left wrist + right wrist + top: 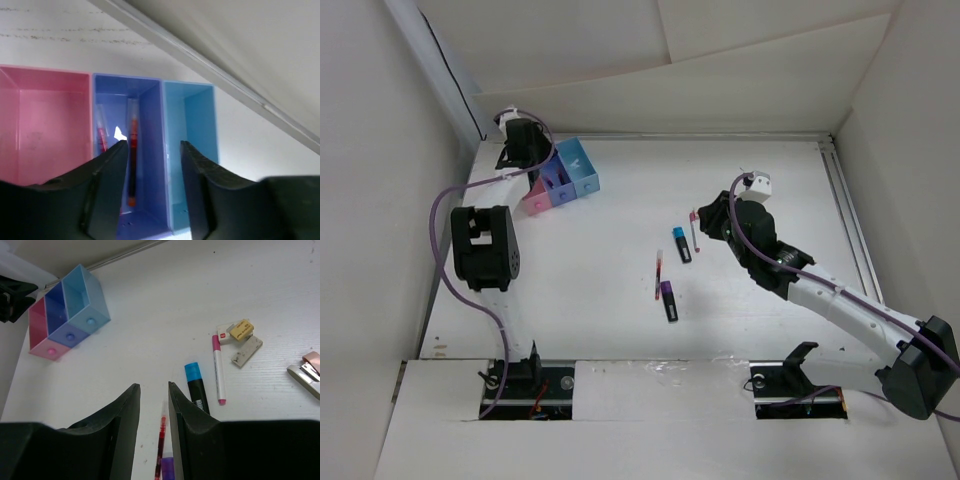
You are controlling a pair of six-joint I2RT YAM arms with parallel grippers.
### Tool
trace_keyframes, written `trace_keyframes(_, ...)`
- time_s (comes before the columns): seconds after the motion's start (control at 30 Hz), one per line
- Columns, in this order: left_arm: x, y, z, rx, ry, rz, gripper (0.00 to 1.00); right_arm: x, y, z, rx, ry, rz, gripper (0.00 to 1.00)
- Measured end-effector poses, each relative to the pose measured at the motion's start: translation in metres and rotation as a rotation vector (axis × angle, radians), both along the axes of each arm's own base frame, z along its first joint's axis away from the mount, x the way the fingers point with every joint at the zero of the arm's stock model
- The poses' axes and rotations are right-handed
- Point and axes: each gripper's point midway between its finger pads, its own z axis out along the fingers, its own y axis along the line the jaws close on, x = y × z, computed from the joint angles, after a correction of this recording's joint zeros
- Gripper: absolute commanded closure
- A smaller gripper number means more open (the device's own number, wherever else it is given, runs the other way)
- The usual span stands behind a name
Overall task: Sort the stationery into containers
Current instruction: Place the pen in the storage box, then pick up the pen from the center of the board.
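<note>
Stationery: we find it in two places, some inside the containers (563, 180) at the far left of the table (600, 330), the rest loose near the middle.
Left gripper (152, 192): it hangs over the containers, its dark fingers (107, 190) part open and holding nothing.
Pink bin (45, 125): leftmost of the joined row in the left wrist view.
Purple-blue bin (147, 100): the middle one. A red pen (132, 150) lies along its floor. A second red pen lies by its left wall.
Light blue bin (192, 130): right end of the row, touching the purple-blue one.
Loose red pen (658, 275): it lies on the table, well apart from the bins.
Purple-ended marker (669, 300): just beside the red pen's near end.
Blue-capped marker (681, 245): a little farther back.
Pink pen (218, 370): just right of the blue-capped marker, roughly parallel to it.
Right gripper (154, 440): it hovers above these loose pieces, fingers only a narrow gap apart and gripping nothing. We see the loose red pen on the table through that gap.
Erasers: a yellow eraser (241, 330) and a grey eraser (246, 351) sit by the pink pen's far end.
Stapler (306, 374): pink and white, cropped at the right edge of the right wrist view.
</note>
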Motion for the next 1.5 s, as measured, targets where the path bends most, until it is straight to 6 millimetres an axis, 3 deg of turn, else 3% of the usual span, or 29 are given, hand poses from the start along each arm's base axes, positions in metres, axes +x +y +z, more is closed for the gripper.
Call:
trace_keyframes(0.1,-0.008,-0.015,0.016,0.009,-0.025,-0.018,0.68,0.000,0.000,0.000,0.000,0.000,0.000,0.65)
trace_keyframes(0.2,-0.026,-0.047,0.043,0.022,-0.072,-0.064,0.73,0.000,-0.001,0.000,-0.001,-0.001,-0.004,0.71)
trace_keyframes(0.27,-0.048,-0.084,0.062,0.026,-0.124,-0.129,0.75,0.001,-0.003,0.000,-0.009,-0.005,-0.015,0.78)
trace_keyframes(0.3,-0.063,-0.107,0.068,0.031,-0.146,-0.167,0.76,0.002,-0.005,0.001,-0.012,-0.008,-0.023,0.88)
trace_keyframes(0.37,-0.097,-0.159,0.071,0.041,-0.168,-0.272,0.76,0.002,-0.008,0.003,-0.014,-0.015,-0.039,0.94)
trace_keyframes(0.43,-0.130,-0.214,0.059,0.055,-0.158,-0.394,0.76,0.002,-0.011,0.006,-0.009,-0.024,-0.054,0.96)
trace_keyframes(0.5,-0.163,-0.259,0.032,0.078,-0.111,-0.507,0.76,0.002,-0.014,0.010,-0.001,-0.034,-0.065,0.92)
trace_keyframes(0.53,-0.180,-0.275,0.013,0.097,-0.074,-0.549,0.74,0.002,-0.015,0.012,0.001,-0.037,-0.069,0.83)
trace_keyframes(0.6,-0.213,-0.295,-0.027,0.148,0.014,-0.617,0.72,0.002,-0.016,0.013,0.007,-0.039,-0.076,0.76)
trace_keyframes(0.67,-0.240,-0.305,-0.059,0.206,0.086,-0.655,0.67,0.002,-0.017,0.013,0.006,-0.038,-0.080,0.67)
trace_keyframes(0.73,-0.261,-0.309,-0.080,0.248,0.138,-0.675,0.65,0.003,-0.018,0.013,0.007,-0.037,-0.086,0.63)
trace_keyframes(0.83,-0.276,-0.314,-0.090,0.268,0.157,-0.686,0.63,0.003,-0.019,0.012,0.006,-0.037,-0.088,0.62)
trace_keyframes(1.0,-0.273,-0.312,-0.094,0.275,0.152,-0.649,0.66,0.004,-0.020,0.012,0.005,-0.036,-0.093,0.62)
trace_keyframes(1.23,-0.279,-0.308,-0.127,0.379,0.199,-0.610,0.69,0.005,-0.022,0.012,0.006,-0.035,-0.095,0.61)
trace_keyframes(1.3,-0.279,-0.313,-0.127,0.386,0.194,-0.613,0.74,0.005,-0.021,0.010,0.005,-0.032,-0.090,0.61)
trace_keyframes(1.4,-0.274,-0.316,-0.127,0.399,0.187,-0.597,0.90,0.005,-0.019,0.008,0.002,-0.025,-0.084,0.61)
trace_keyframes(1.5,-0.270,-0.317,-0.126,0.407,0.179,-0.582,1.00,0.005,-0.018,0.007,0.001,-0.023,-0.080,0.61)
